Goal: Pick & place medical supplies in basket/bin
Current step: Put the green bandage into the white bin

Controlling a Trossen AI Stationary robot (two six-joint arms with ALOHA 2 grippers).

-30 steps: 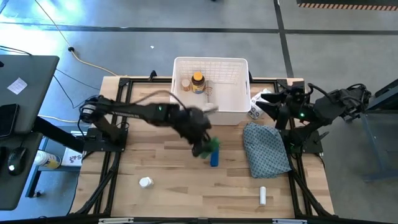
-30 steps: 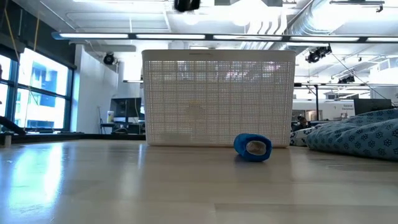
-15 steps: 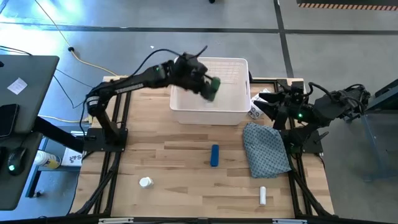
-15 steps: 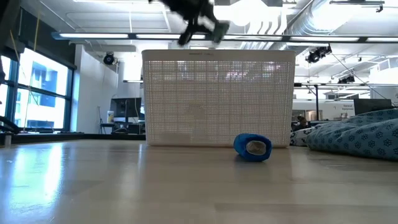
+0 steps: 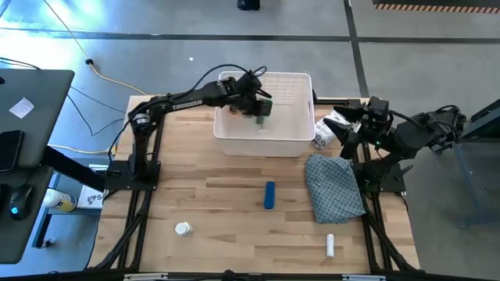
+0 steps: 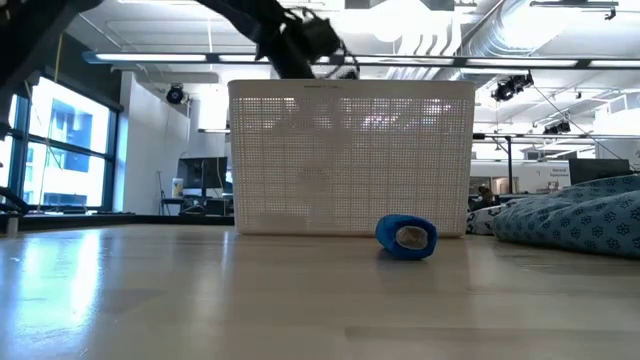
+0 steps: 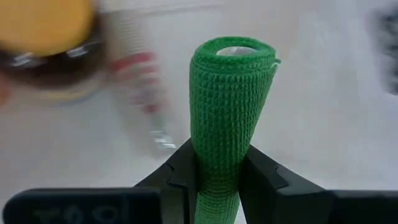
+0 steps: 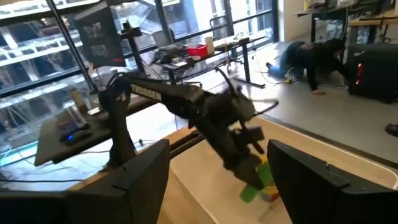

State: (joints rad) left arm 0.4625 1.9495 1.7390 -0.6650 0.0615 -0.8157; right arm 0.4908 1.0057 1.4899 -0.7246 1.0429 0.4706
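My left gripper (image 5: 260, 108) is over the inside of the white lattice bin (image 5: 266, 145), shut on a green bandage roll (image 7: 227, 106). An amber bottle with a yellow cap (image 7: 46, 34) stands in the bin just beyond it. In the low view the left arm (image 6: 298, 42) is above the bin's rim (image 6: 350, 88). A blue roll (image 5: 269, 194) lies on its side on the table in front of the bin. My right gripper (image 8: 214, 186) waits open at the far right, beside a crinkly white packet (image 5: 328, 129). My left gripper pinches the green roll's lower part (image 7: 217, 171) between its two fingers (image 7: 181, 177), one on each side. The roll sticks out past the fingertips, along the fingers. The gripper slants down into the bin from the table's left, and the roll hangs clear of the bin's floor.
A blue-grey patterned cloth (image 5: 334, 186) lies right of the blue roll. Near the front edge are a white pill bottle (image 5: 183, 229) at the left and a white tube (image 5: 330, 245) at the right. A desk with a monitor and mouse stands off the table's left.
My left gripper has carried the green roll from the table's middle, beside the blue roll, up and toward the far edge, over the bin's near wall, then down into the bin, rolling its wrist on the way. The blue roll has stayed where it was.
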